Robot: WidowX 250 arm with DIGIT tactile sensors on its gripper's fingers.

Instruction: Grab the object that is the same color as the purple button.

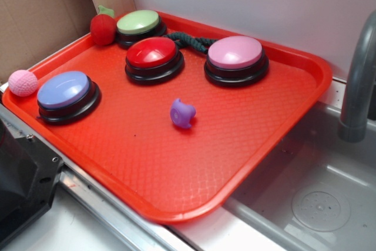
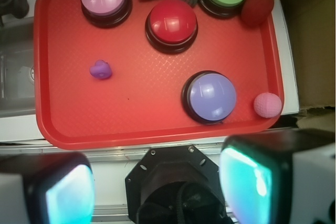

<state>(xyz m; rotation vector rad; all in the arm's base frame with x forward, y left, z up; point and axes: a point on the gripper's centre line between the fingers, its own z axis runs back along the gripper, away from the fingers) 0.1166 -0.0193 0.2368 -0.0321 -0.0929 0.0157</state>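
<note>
The object, a small glossy purple lumpy toy, lies alone on the red tray, in its open middle. The purple button, a periwinkle dome on a black base, stands near the tray's left corner. In the wrist view my gripper hovers high above the tray's near edge, well away from the toy. Its fingers are spread wide and it is open, holding nothing. The exterior view does not show the gripper.
Also on the tray are a pink button, red button, green button, red strawberry toy and dark rope. A fuzzy pink ball sits at the tray's left rim. A sink and faucet are on the right.
</note>
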